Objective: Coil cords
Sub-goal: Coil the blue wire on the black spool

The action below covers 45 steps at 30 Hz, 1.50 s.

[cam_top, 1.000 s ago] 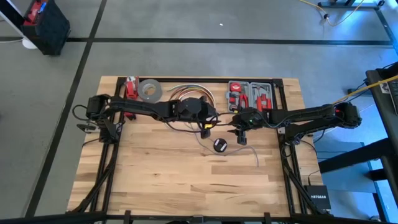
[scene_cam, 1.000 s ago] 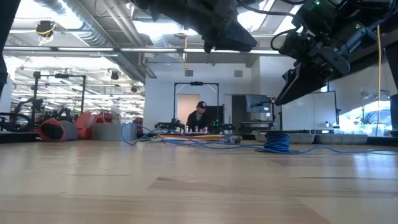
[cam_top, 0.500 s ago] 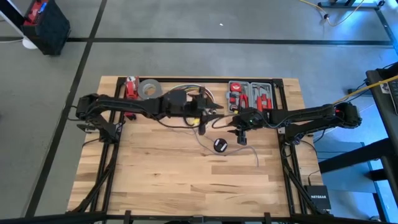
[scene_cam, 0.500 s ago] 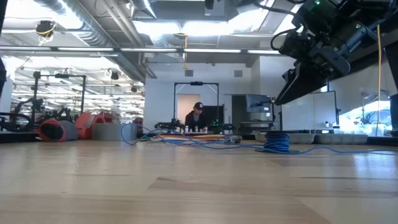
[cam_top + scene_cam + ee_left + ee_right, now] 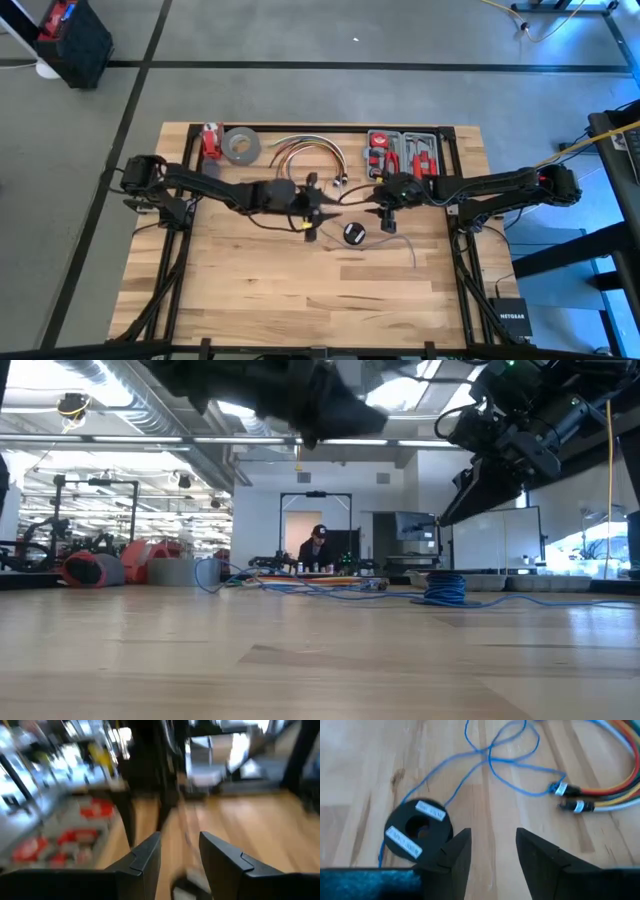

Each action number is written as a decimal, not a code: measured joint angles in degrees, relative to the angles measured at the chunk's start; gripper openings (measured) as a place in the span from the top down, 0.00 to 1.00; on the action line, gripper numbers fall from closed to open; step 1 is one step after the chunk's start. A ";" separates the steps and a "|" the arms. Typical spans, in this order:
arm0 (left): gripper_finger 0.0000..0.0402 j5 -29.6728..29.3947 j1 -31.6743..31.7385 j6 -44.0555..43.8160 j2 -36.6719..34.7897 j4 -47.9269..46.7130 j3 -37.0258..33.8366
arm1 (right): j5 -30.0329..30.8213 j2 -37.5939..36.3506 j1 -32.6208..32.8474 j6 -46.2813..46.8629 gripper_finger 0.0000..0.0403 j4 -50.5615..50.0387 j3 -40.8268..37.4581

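The cord (image 5: 505, 750) is a very thin blue wire lying in loose loops on the wooden table; part of it trails toward the near right (image 5: 410, 255). It runs to a black spool (image 5: 418, 831) with white labels, lying flat at the table's middle (image 5: 353, 233). My right gripper (image 5: 492, 850) hovers open just beyond the spool (image 5: 385, 208), slanting down, with nothing between its fingers. My left gripper (image 5: 315, 212) is open to the left of the spool and above the table, pointing at my right gripper; its wrist view (image 5: 180, 855) is blurred.
An arched bundle of orange, red and white cables (image 5: 305, 150) with metal tips (image 5: 570, 797) lies at the far middle. Beside it are a grey tape roll (image 5: 240, 145) and a red item (image 5: 210, 140). An open tool case (image 5: 405, 150) stands at the far right.
My left gripper first reached toward the far edge over the coloured cable bundle. It then drew back toward the table's near edge and left, sinking lower and tipping a little more downward. Its fingers stay open. The spool and cord lie as before.
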 joint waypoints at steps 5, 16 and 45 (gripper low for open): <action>0.68 1.68 1.35 1.47 2.90 -4.98 0.00 | -1.14 0.00 0.02 2.36 0.60 7.78 0.00; 0.68 3.04 1.30 2.22 7.41 -4.91 1.81 | -9.38 0.02 4.28 -0.95 0.60 9.17 0.06; 0.68 3.07 2.01 0.84 20.15 -6.73 7.80 | 42.40 28.26 31.53 -33.81 0.67 22.37 0.02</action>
